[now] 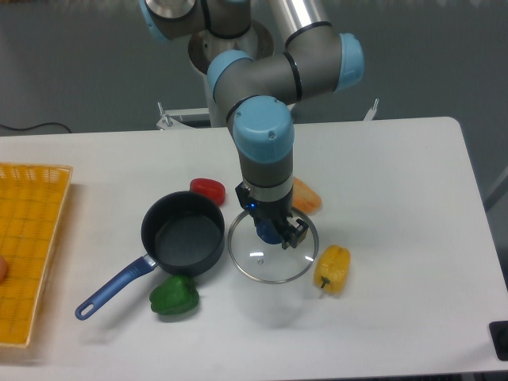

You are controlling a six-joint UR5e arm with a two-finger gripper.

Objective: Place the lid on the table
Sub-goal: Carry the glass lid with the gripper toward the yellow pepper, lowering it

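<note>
A round clear glass lid (262, 259) with a thin silver rim hangs level a little above the white table (397, 198), just right of the saucepan. Its faint shadow lies on the tabletop below and in front of it. My gripper (272, 231) points straight down over the lid's centre and is shut on the lid's dark knob, which the fingers mostly hide. The lid's rim sits close to the yellow pepper on its right.
A dark saucepan (182, 235) with a blue handle (114, 287) stands left of the lid, uncovered. Around it lie a green pepper (174, 295), a red pepper (208, 190), an orange vegetable (306, 196) and a yellow pepper (332, 268). A yellow mesh tray (28, 246) fills the left edge.
</note>
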